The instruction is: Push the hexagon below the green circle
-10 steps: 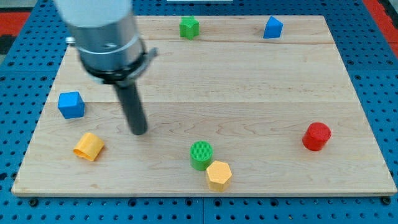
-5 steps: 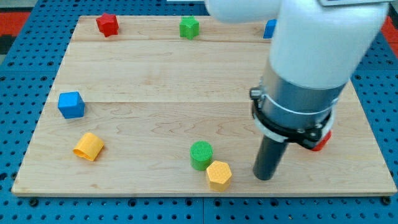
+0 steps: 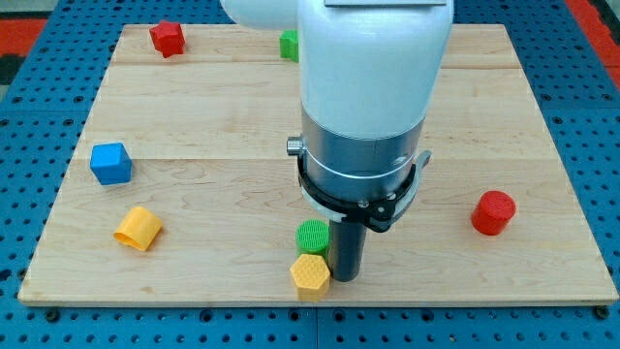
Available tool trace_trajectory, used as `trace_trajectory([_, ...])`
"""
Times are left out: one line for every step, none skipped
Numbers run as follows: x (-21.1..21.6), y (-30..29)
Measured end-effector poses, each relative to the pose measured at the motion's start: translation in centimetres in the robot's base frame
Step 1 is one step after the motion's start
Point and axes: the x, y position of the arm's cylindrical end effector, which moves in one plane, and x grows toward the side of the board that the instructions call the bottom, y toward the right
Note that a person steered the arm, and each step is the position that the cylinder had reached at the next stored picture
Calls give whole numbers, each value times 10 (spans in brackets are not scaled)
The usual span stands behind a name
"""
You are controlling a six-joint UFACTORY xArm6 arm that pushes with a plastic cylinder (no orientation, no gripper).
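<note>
The yellow hexagon [image 3: 310, 274] lies near the board's bottom edge, directly below the green circle [image 3: 312, 236] and touching it or nearly so. My tip [image 3: 345, 276] stands on the board just to the right of the hexagon, against its right side. The arm's big body hides the right part of the green block and the middle of the board.
A blue cube [image 3: 110, 163] sits at the left, a yellow cylinder-like block [image 3: 138, 229] below it. A red block [image 3: 167, 38] is at top left, a green block [image 3: 288, 44] at top middle, half hidden. A red cylinder [image 3: 493, 212] is at the right.
My tip swept from the board's left to the right of the hexagon, then moved left and pushed the hexagon leftward, from lower right of the green circle to directly below it.
</note>
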Motion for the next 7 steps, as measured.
trace_trajectory([0, 3])
trace_trajectory([0, 13])
trace_trajectory([0, 21])
trace_trajectory([13, 31])
trace_trajectory([18, 26])
trace_trajectory([18, 26])
trace_trajectory([23, 28])
